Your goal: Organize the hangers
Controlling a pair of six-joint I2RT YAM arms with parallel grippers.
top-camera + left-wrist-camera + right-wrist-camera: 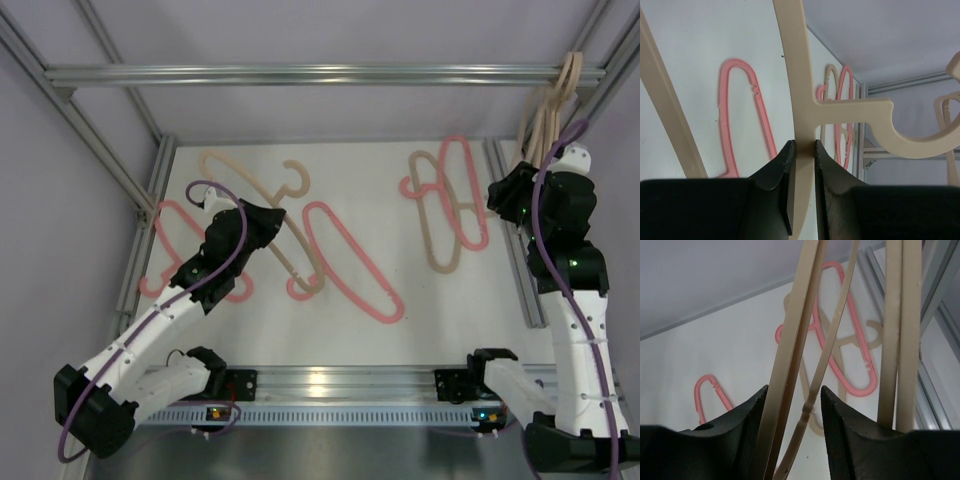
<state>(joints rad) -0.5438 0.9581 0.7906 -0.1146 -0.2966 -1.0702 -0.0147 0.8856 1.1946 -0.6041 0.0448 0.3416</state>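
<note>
Overall three pink hangers (pixel 386 314), several beige (pixel 443 268)

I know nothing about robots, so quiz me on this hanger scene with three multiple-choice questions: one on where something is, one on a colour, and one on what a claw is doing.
1. Where are the hung beige hangers?
A) on the overhead rail, at its far right end
B) stacked at the table's left edge
C) draped over the left arm's base

2. What colour is the hanger at the left claw?
A) pink
B) beige
C) blue

3. What state is the left claw in?
A) wide open above bare table
B) shut on that hanger
C) shut on a purple cable

Answers:
1 A: their hooks loop over the rail near the right corner.
2 B: the bar running up from the claw is beige.
3 B: the claw presses both sides of the bar.
</note>
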